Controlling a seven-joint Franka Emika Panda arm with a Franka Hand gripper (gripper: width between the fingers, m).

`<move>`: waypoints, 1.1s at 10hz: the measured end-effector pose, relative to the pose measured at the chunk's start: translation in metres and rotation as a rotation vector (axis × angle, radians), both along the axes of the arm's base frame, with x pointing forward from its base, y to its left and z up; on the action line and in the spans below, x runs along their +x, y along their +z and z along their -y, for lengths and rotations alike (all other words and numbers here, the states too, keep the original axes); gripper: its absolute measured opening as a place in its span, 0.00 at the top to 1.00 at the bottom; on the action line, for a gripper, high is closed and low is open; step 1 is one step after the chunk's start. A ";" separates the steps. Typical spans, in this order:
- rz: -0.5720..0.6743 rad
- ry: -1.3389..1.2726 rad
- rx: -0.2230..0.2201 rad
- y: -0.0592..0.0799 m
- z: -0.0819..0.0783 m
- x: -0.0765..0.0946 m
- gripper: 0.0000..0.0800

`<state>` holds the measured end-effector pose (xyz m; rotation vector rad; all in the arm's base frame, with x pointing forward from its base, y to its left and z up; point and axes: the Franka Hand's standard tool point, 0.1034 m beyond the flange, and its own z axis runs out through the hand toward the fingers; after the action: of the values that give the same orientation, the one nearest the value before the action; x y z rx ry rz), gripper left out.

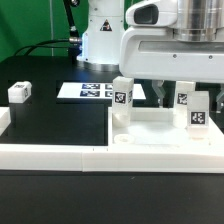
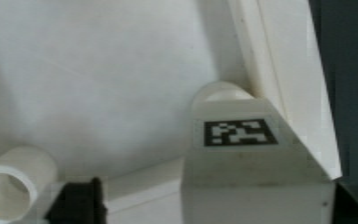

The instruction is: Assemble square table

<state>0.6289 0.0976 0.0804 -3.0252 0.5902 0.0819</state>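
The white square table top [image 1: 152,127] lies on the exterior view's right, against the low wall. Three tagged white legs stand on it: one at its left corner [image 1: 123,95] and two on the right [image 1: 183,97] [image 1: 198,113]. A fourth leg block [image 1: 20,92] lies loose on the black table at the far left. My gripper [image 1: 182,88] hangs over the right-hand legs. In the wrist view the gripper [image 2: 220,208] straddles a tagged leg [image 2: 242,140] standing by the top's raised rim [image 2: 279,70]. One black finger [image 2: 80,203] stands clear of the leg, so the jaws are open.
The long low white border wall [image 1: 95,157] runs along the front. The marker board [image 1: 98,91] lies flat at the back middle. The robot base [image 1: 100,40] stands behind it. A round socket [image 2: 5,186] shows in the top's floor near the finger.
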 end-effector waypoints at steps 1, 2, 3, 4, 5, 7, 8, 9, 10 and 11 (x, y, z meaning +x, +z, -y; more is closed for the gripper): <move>-0.007 -0.097 -0.004 0.000 0.000 0.000 0.54; -0.011 -0.160 -0.007 0.000 0.000 0.000 0.54; -0.016 -0.233 -0.010 0.000 0.000 0.000 0.63; -0.022 -0.322 -0.014 -0.001 0.000 0.000 0.63; -0.027 -0.396 -0.017 -0.001 0.000 0.000 0.63; 0.007 -0.654 -0.023 -0.003 -0.003 0.004 0.63; 0.029 -0.756 -0.021 -0.005 -0.004 0.006 0.63; 0.021 -0.865 -0.022 -0.005 -0.004 0.005 0.63; 0.014 -0.978 -0.011 -0.005 -0.007 0.005 0.63; 0.002 -1.098 0.034 -0.007 -0.004 0.003 0.63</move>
<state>0.6317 0.1020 0.0738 -2.2356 2.0488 0.0294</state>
